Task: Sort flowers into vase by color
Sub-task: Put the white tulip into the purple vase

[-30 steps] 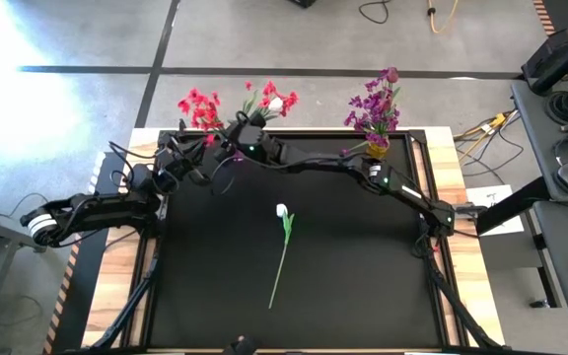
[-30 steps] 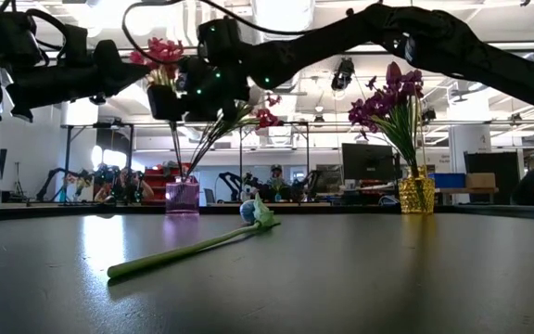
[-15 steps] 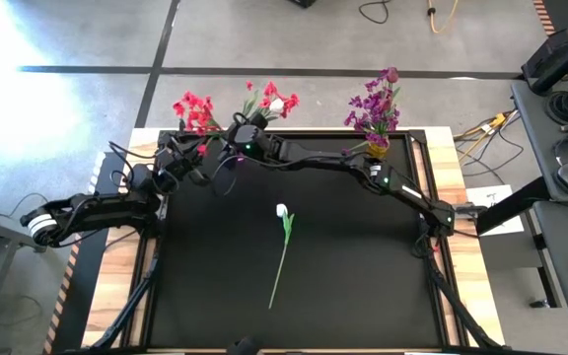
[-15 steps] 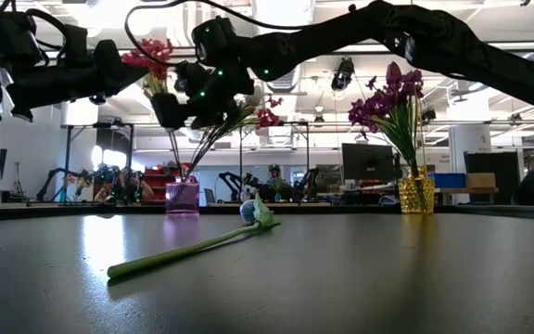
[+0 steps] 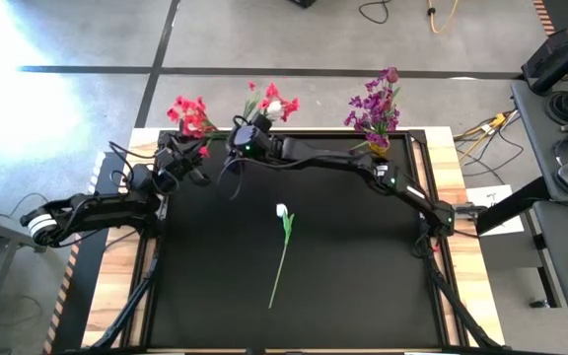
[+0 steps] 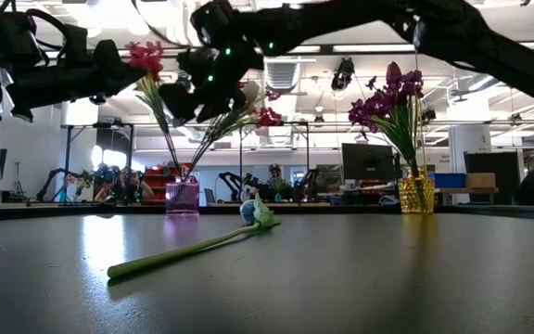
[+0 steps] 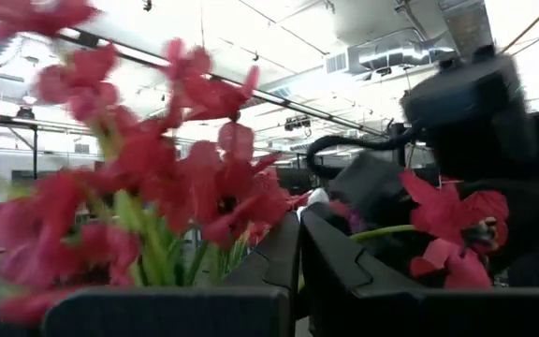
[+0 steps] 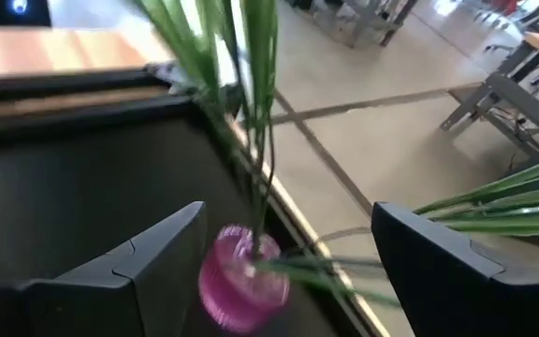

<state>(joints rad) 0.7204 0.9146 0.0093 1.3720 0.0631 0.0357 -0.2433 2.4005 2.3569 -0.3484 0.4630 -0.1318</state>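
Hovering right gripper (image 8: 284,271) over pink vase (image 8: 239,278)

— What carries everything?

— A black table (image 5: 363,286) with pale wooden edges.

— What rests on it?

— One white-budded flower (image 5: 282,247) lies flat on the mat, nearer the viewer than the right gripper (image 5: 233,150). A pink vase (image 6: 182,197) stands at the far edge just below that gripper. A yellow vase (image 6: 416,194) of purple blooms stands well off to its side.
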